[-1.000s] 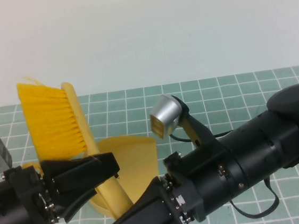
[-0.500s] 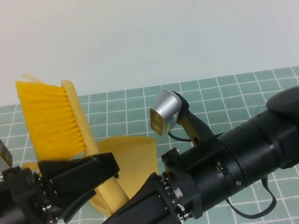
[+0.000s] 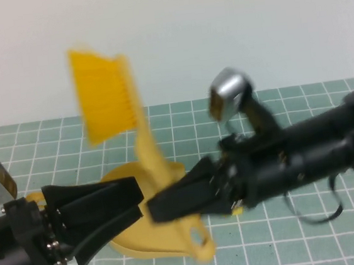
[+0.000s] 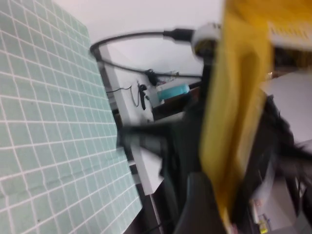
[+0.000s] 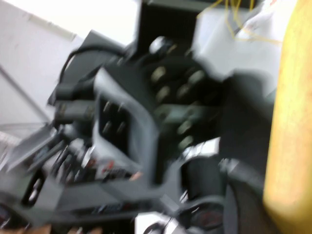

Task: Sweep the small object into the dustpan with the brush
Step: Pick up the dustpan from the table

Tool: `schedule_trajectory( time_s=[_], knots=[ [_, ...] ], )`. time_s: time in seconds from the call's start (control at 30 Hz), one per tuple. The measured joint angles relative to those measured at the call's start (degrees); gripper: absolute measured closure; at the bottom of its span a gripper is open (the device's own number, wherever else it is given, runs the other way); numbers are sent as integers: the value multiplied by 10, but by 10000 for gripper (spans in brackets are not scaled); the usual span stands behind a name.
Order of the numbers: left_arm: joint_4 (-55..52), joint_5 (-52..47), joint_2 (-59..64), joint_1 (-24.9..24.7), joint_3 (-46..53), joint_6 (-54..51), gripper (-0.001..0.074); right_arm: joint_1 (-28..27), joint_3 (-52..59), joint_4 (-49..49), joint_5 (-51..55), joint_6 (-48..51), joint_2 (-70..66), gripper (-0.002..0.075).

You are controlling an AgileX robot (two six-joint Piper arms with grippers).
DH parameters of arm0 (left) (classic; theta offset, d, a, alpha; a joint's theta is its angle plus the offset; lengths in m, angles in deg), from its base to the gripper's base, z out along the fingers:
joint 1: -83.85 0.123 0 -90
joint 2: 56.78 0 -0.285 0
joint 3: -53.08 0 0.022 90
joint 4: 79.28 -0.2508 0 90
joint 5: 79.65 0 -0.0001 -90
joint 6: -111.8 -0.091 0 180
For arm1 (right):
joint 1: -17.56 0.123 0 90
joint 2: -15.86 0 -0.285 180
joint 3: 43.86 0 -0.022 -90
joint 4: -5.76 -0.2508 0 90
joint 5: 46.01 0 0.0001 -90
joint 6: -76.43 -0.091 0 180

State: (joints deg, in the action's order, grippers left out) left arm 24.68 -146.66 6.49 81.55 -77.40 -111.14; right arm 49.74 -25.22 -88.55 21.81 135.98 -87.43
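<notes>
1. Right gripper [image 3: 172, 202] sits over the middle of the table near the front edge, fingers pinched on the yellow brush [image 3: 115, 113] handle. It's pretty blurry.
2. Brush is up in the air and tilted, bristles on top, leaning toward the left rear; handle end with its hole hangs low by the front edge.
3. Left gripper [image 3: 131, 204] is at the front left, fingers spread wide with nothing between them, tips just beside the brush handle.
4. Dustpan [image 3: 144, 243] lies on the green grid mat [image 3: 339, 229], partly hidden under both grippers.
5. Can't spot the small object anywhere.
6. Wrist views mostly show yellow blur and arm bits.
</notes>
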Motion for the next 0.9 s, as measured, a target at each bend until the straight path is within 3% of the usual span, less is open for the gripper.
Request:
schedule_trajectory(
  time_s=[0.1,0.23,0.27,0.47,0.6,0.9],
  knots=[
    [-26,35,0,0,-5,-16,407,-55,0,24,-8,-14,0,554],
    [-149,107,0,0,-58,-3,691,-125,-5,134,-37,-70,0,554],
    [-187,123,0,0,-78,0,731,-138,-10,163,-40,-85,0,554],
    [-453,161,12,0,-214,63,735,-160,-48,377,-60,-206,4,554],
    [-650,109,57,0,-303,105,735,-160,-71,493,-61,-280,17,554],
    [-790,41,241,-9,-441,72,733,-148,-82,718,-27,-422,35,554]
  ],
)
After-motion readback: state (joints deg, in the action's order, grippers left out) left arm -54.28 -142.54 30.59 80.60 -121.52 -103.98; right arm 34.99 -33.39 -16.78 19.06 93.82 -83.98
